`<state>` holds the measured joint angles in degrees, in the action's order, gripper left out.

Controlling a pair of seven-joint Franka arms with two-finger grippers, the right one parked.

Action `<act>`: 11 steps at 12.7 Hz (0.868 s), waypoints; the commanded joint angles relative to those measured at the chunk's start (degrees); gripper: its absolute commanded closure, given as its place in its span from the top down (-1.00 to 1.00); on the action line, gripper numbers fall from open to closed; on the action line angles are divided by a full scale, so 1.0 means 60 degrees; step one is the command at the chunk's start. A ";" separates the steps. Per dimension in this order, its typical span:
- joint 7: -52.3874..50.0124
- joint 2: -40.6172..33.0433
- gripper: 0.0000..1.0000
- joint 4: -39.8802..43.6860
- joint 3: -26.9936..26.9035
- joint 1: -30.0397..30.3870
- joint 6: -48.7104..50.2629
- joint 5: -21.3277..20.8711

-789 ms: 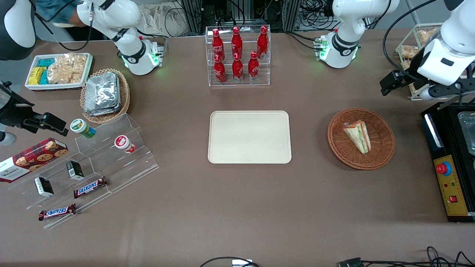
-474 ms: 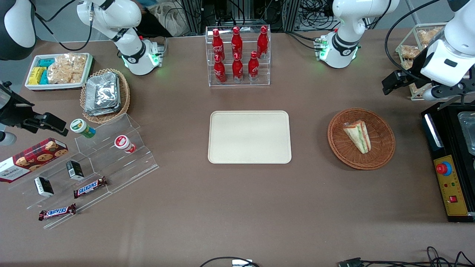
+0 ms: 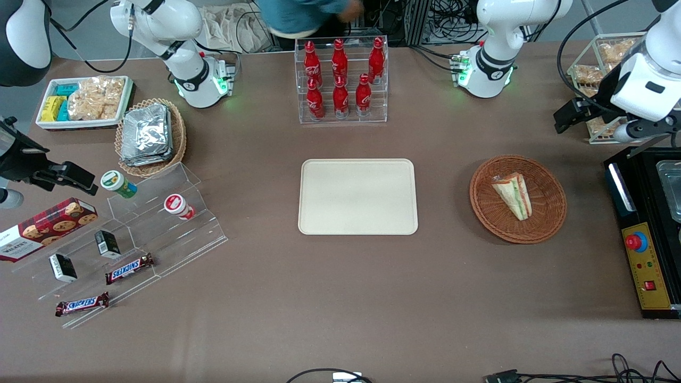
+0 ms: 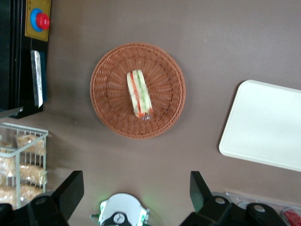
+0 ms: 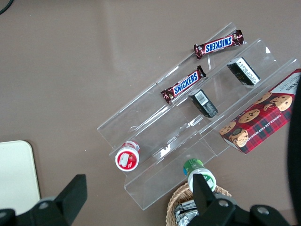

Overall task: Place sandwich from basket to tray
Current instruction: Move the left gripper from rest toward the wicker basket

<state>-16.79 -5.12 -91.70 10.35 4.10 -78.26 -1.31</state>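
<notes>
Up at the working arm's end of the table, the gripper (image 3: 564, 118) hangs in the air, well apart from anything on the tabletop. Its white forearm slopes down from the table's edge, with the black hand pointing downward. Seen from its own wrist camera, the gripper (image 4: 136, 193) has its two dark fingers (image 4: 70, 190) spread wide, with nothing between them.

Nearer the front camera than the gripper sits the basket (image 3: 548, 213), round and woven in reddish brown. The sandwich (image 3: 512, 196) lies inside it, a pale wedge with green and orange-red layers, its narrow tip toward the front camera. In the wrist view the sandwich (image 4: 139, 94) rests near the middle of the basket (image 4: 110, 89).

Toward the middle of the table lies the tray (image 3: 357, 196), cream and rectangular, with nothing on it, well apart from the basket.

Farther from the front camera than the tray stands a clear rack of red bottles (image 3: 340, 80). Toward the parked arm's end, two chocolate bars (image 5: 184, 84) read "SNICKERS", and a red tartan biscuit box (image 3: 42, 227) reads "WALKERS".
</notes>
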 commanded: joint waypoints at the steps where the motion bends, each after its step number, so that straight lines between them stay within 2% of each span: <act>1: -0.0117 0.0751 1.00 0.1235 0.0077 0.0034 0.1088 -0.0207; 4: -0.0147 0.0985 1.00 0.0974 -0.0171 0.0325 0.1017 0.0158; 6: -0.0103 0.1045 1.00 0.0273 -0.0246 0.0327 0.0494 -0.0014; 11: -0.0759 -0.0492 0.99 -0.4308 -0.0290 0.0341 -0.3048 -0.0030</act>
<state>-18.70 -1.44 -105.86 8.59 6.05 -89.36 -1.27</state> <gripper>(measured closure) 0.000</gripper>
